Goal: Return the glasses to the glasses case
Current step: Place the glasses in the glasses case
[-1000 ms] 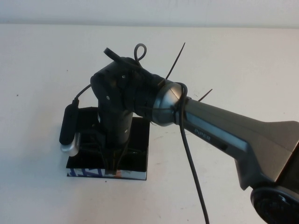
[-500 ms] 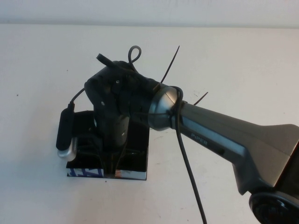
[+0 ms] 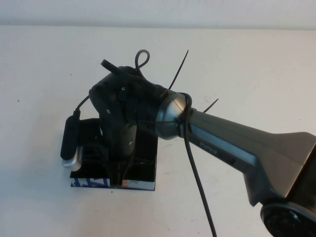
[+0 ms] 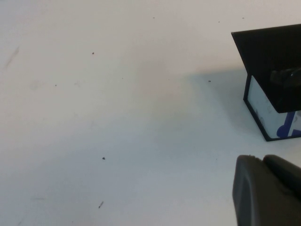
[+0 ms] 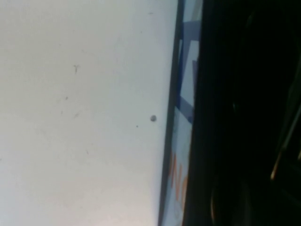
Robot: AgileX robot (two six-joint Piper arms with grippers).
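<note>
The word "PIPER" stands in small pale letters on the grey forearm of the right arm (image 3: 232, 148), behind the right pincer (image 3: 117, 174). The printed edge of the glasses case (image 3: 112, 183) below that pincer carries blue, white and orange marks, unreadable.

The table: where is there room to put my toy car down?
The table is bare behind the case up to the far edge, left of the case, and on the far right beyond the arm. It is crowded at the case, where the right gripper reaches in. The left gripper sits off to the left.
</note>
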